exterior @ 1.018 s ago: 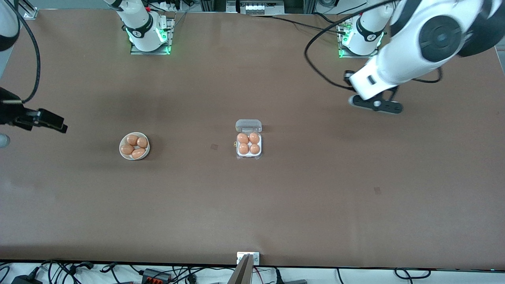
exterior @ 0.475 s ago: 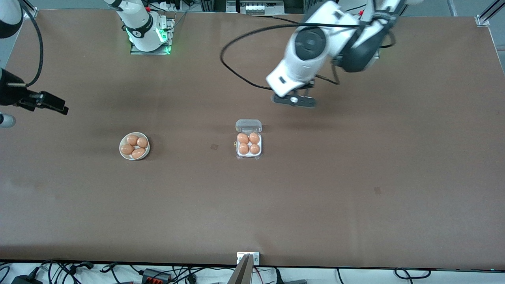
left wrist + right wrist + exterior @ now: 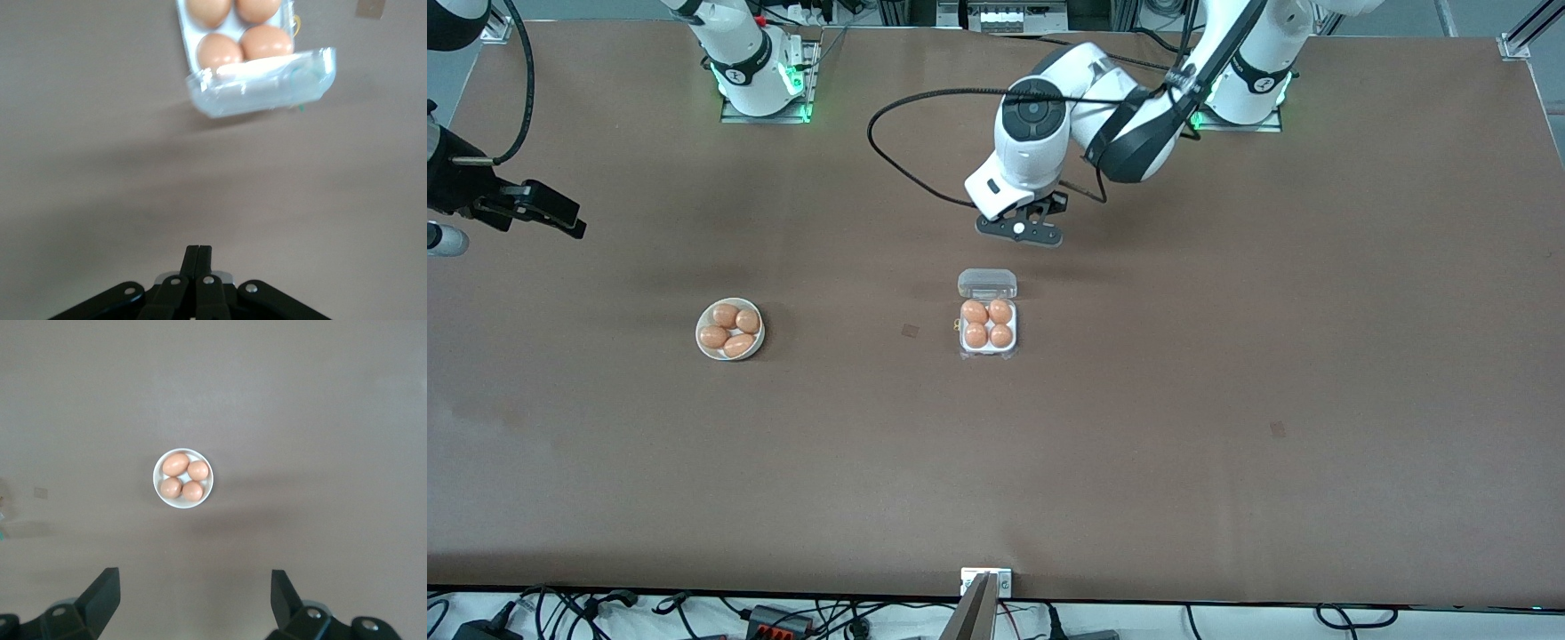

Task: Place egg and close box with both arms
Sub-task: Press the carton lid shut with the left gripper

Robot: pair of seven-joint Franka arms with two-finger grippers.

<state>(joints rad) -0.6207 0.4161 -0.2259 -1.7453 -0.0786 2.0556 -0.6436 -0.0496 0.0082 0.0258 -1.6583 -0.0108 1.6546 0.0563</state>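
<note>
Filling is looking done: four eggs (image 3: 988,324) are sitting in the box (image 3: 988,350), its lid (image 3: 987,283) standing open. Left pincer (image 3: 1020,229), pinched empty, is hovering over the tabletop (image 3: 1227,373) near the lid; right pincer (image 3: 538,207), wide, is waiting at its edge.

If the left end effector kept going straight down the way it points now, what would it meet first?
Probably bare table. The shut left end effector hangs just short of the box's raised clear lid, though depth is uncertain.

The egg tray (image 3: 988,336) sits mid-counter (image 3: 1227,400) with four eggs (image 3: 987,324) in its cups; its hinged lid (image 3: 987,284) stands open on the edge farther from the front camera. The bowl (image 3: 730,329), holding four eggs (image 3: 731,329), lies well apart toward the right arm's end, level with the tray
</note>
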